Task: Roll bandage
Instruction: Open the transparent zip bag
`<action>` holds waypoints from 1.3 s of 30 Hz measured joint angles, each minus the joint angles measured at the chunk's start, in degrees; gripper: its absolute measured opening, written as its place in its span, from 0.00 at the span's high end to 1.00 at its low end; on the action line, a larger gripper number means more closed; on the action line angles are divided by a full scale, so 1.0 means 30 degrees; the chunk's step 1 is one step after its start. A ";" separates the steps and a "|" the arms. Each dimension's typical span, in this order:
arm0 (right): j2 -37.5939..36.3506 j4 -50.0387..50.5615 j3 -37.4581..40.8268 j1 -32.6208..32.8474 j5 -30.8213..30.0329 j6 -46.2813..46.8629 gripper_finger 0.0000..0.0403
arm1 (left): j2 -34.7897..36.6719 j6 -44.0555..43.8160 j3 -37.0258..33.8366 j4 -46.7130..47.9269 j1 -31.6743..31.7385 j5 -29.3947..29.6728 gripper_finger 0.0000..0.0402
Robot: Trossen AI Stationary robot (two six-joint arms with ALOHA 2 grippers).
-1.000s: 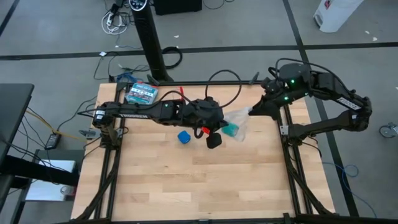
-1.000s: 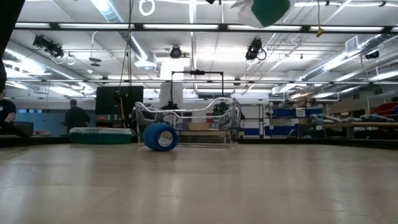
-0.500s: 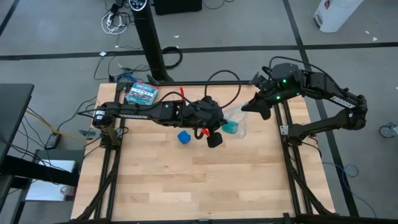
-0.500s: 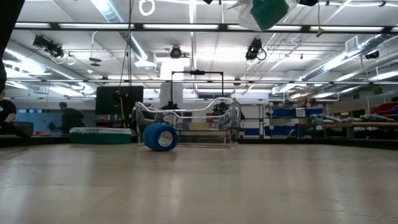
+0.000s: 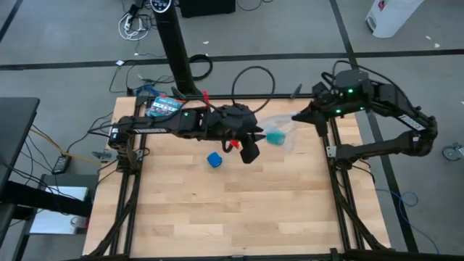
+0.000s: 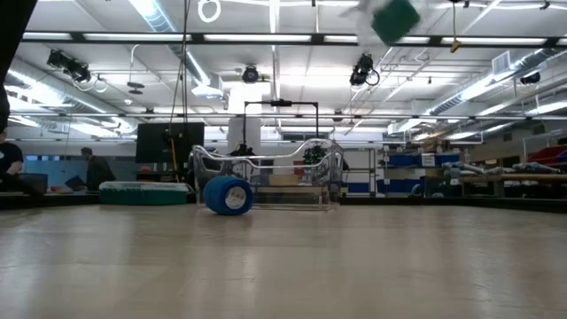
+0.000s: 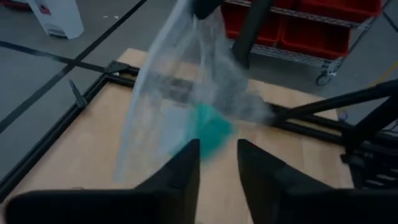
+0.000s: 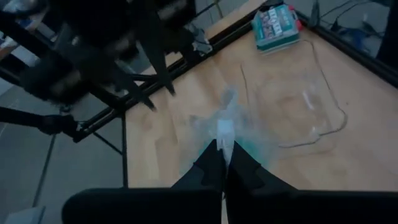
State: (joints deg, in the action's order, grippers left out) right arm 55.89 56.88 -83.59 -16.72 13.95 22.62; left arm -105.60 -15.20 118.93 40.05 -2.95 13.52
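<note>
Up and back goes the clear bag (image 5: 279, 135), pinched in the right hand (image 5: 296, 118). Left hand (image 7: 217, 163) hangs half-open, empty. The bandage (image 5: 214, 159) sits rolled on the surface (image 5: 239, 210); bagging looks next.

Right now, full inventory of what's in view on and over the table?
Bandage: 1, blue roll, on the table, left of centre, untouched.
Teal roll: 1, inside the bag, held above the table.
Bag: 1, clear plastic, hanging between the two arms.
Box: 1, green-and-white, back left corner.
Clear tray: 1, on the table near the box.
Left gripper: fingers open, by the teal roll.
Right gripper: fingers shut on the bag.
</note>
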 joint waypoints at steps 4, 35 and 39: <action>-0.0555 0.0805 0.0000 -0.0167 0.1416 -0.1467 1.00 | 0.0015 0.0266 0.1028 0.0280 0.0218 -0.0076 0.62; 0.0859 -0.7057 0.3621 0.3714 0.1392 -0.1103 1.00 | -0.0570 -0.1048 0.1276 0.3162 0.0959 -0.3412 0.59; 0.0879 -0.7203 0.3621 0.3886 0.0723 -0.1132 1.00 | -0.0689 -0.0591 0.1283 0.3870 0.0959 -0.3316 0.63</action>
State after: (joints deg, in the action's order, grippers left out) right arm 58.52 35.27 -72.73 -5.07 16.12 19.22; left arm -107.67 -16.97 122.78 51.66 -0.08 3.58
